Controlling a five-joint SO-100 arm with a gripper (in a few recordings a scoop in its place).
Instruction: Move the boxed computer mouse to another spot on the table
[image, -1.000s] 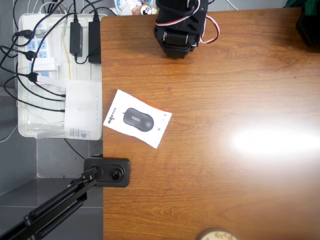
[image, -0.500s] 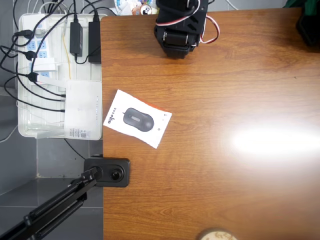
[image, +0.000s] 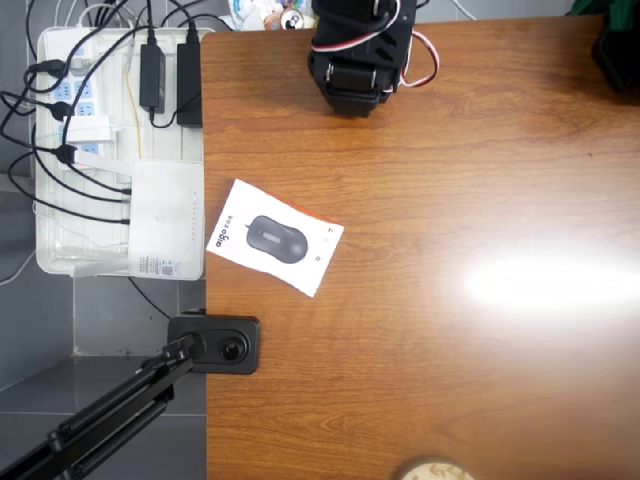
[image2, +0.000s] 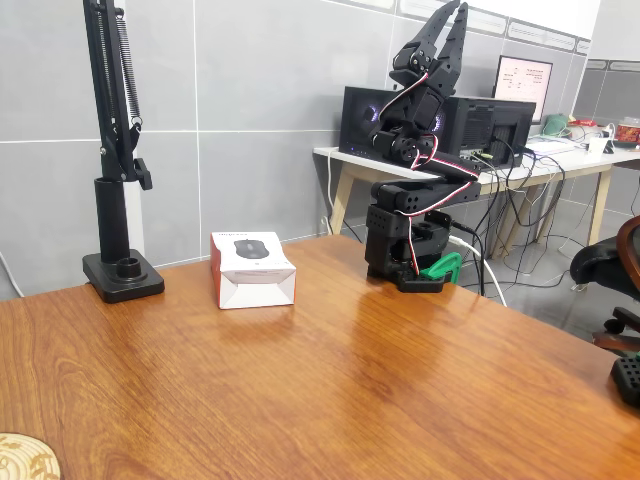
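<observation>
**The Mouse Box Waits Near the Table Edge**

The room has grey walls, and desks with screens stand at the back. In front is a big brown wooden table (image2: 400, 400) with a shiny top. A bright patch of light sits on the wood in the overhead view.

The boxed computer mouse (image: 275, 237) lies flat on the table, near its left edge in the overhead view. It is turned a little crooked. Its white top shows a dark mouse picture, and its sides are orange-red (image2: 252, 269). Nothing touches it. It lies flat, so I think it would be easy to grab from above.

The black robot arm (image2: 415, 200) stands well apart from the box, at the far edge. It is folded up tall, as if resting. Its gripper (image2: 445, 25) points up at the ceiling and holds nothing. I cannot tell if the fingers are apart or together, because they are small and dark.

A black lamp-style stand (image2: 115, 270) is clamped just beside the box. Off the table sits a white tray (image: 50, 255) of power strips and cables. A round light thing (image: 432, 470) is cut off at the bottom edge.
</observation>
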